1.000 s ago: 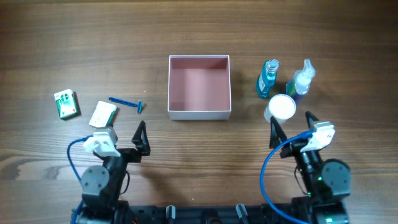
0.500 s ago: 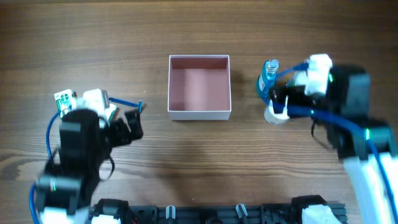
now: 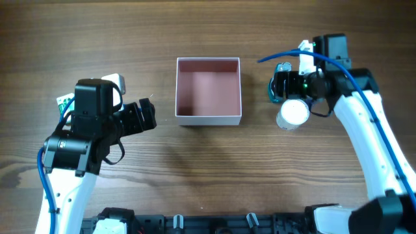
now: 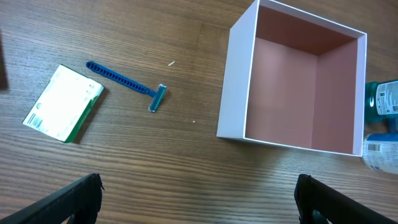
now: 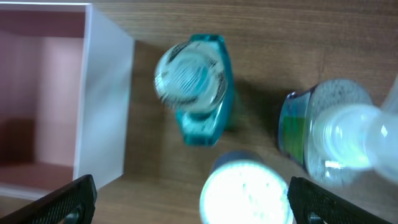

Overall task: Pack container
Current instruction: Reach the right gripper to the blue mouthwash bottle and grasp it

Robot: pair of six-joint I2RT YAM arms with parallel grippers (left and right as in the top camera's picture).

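Change: both arms have swung out from the near table edge in the last second. The left one now lies over the razor and packet, the right one over the bottles. Container and bottles sit where they were.
Container (image 3: 208, 119): centre of the table (image 3: 208, 175), open side up, white walls square to the table edges, pink floor showing.
Left claw (image 4: 198, 186): released, fingers spread wide, hanging at 9 o'clock of the container and apart from it, grasping nothing.
Right claw (image 5: 191, 186): released, fingers spread wide, hanging above the bottles at 3 o'clock of the container, touching none of them.
Razor (image 4: 127, 81): blue, flat on the wood at 9 o'clock of the container, head end toward the box, well apart from its wall.
Packet (image 4: 62, 102): green and white, flat, just beyond the razor's handle end.
Teal bottle (image 5: 196, 87): upright, nearest the container, with a strip of bare wood between it and the white wall.
Spray bottle (image 5: 336, 130): upright, at 3 o'clock of the teal bottle.
Jar (image 3: 294, 112): white top, at 6 o'clock of the teal bottle; whether they touch cannot be told.
Open room: bare wood runs wide at 6 and 12 o'clock of the container; its 3 o'clock side is crowded by bottles.
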